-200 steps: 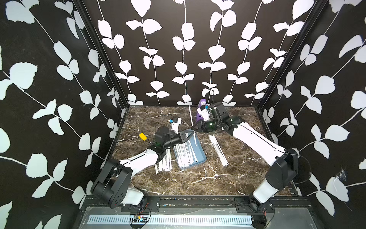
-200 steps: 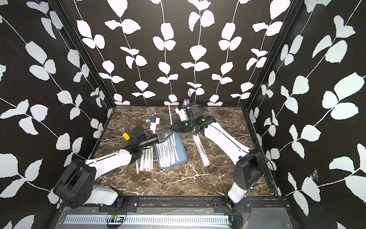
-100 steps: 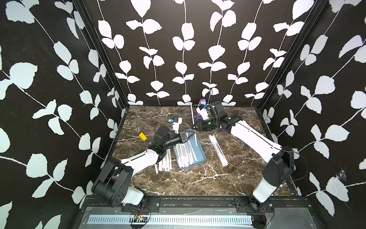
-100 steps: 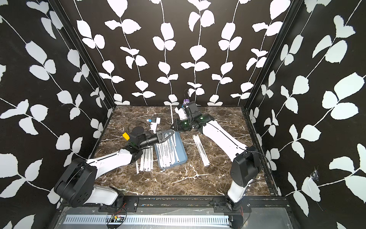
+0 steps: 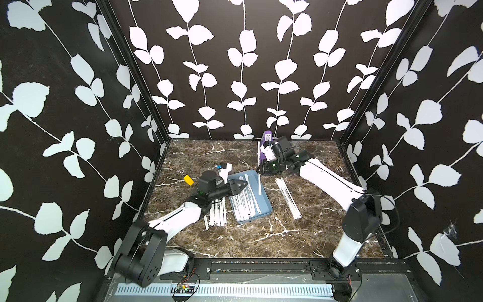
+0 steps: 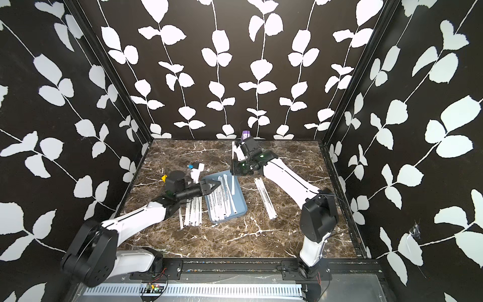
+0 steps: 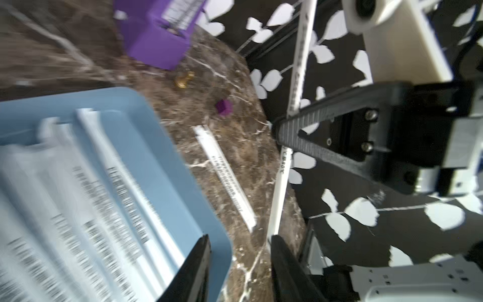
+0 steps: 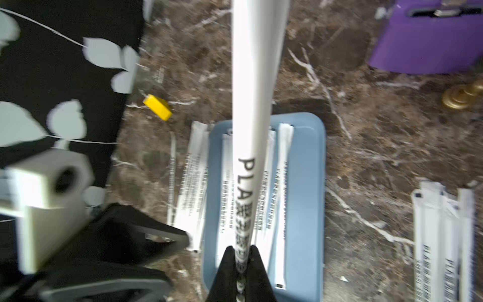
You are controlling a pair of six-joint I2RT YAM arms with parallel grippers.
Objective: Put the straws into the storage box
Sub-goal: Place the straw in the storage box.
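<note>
- The counter (image 5: 248, 240) is bare along its near edge; that is the widest free room.
- One storage box (image 5: 264, 202) lies at an angle near the middle; the boxed straws (image 5: 245, 204) overlap too much to count, and its floor is bare only along the right rim.
- Just beside its left rim lies a loose bundle (image 5: 217, 213) of about five straws; well apart on the right lies a second group (image 8: 444, 235) of what looks like three.
- The left fingers (image 7: 198, 266) stand apart and empty over the box's far left corner.
- One yellow block (image 5: 188, 180) sits near the counter's left edge.
- The right fingers (image 8: 227, 272) pinch one held straw (image 8: 257, 78) above the box's far right corner.
- One purple object (image 5: 267, 136) stands against the back wall; one brass piece (image 8: 462, 96) and one small purple cube (image 7: 224, 107) lie near it, crowding that corner.
</note>
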